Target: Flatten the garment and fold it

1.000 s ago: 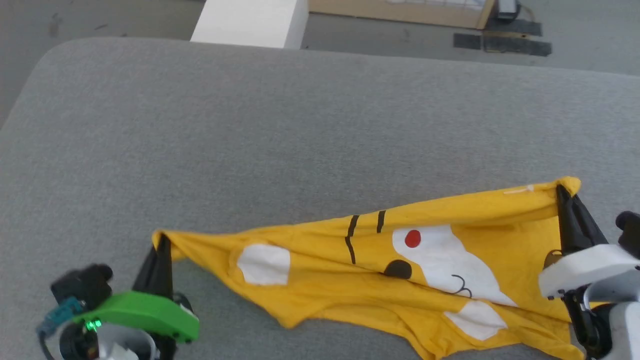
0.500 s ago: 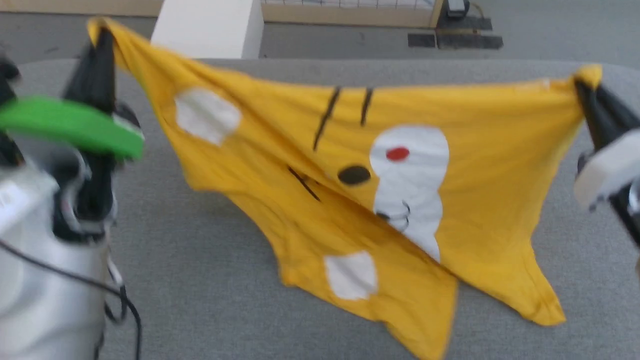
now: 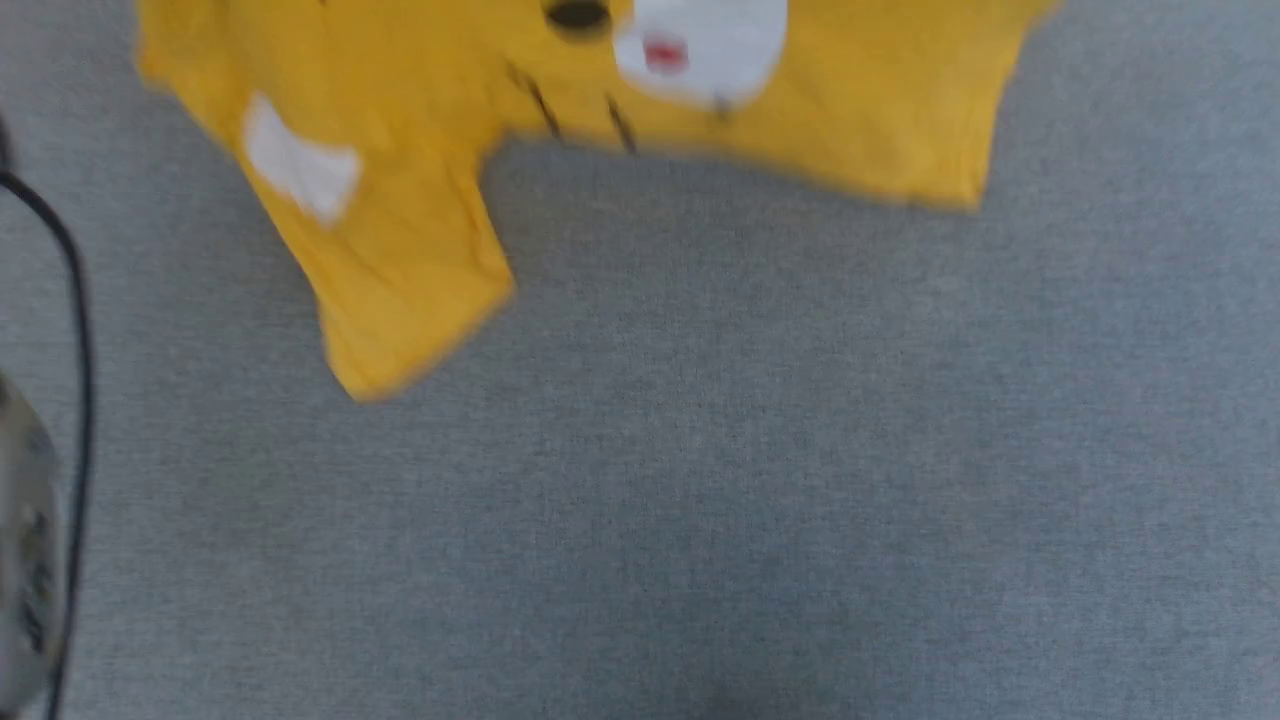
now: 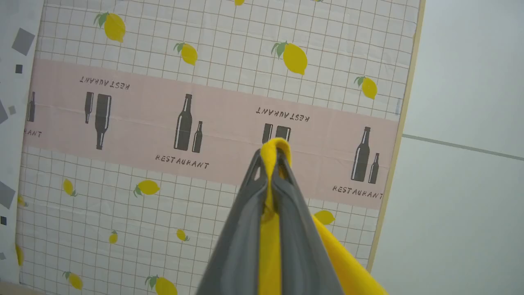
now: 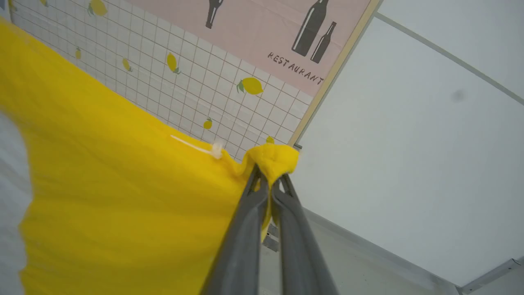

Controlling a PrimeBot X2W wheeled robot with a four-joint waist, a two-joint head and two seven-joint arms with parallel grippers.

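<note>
As left gripper (image 4: 273,157) pinches garment (image 4: 270,246) corner, right gripper (image 5: 270,174) another

Test room: lemon-print board (image 4: 213,106) against bare wall (image 5: 409,143).

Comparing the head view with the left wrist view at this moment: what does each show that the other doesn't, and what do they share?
Head view: the printed face on the shirt, blurred, with a white patch, red dot, black nose and stripes; one sleeve over the grey surface; a black cable at the left edge.
Left wrist view: the left gripper, jaws shut on a bunched yellow corner, in front of a lemon-and-bottle print cloth and a pale wall.
Both: the same yellow shirt.
</note>
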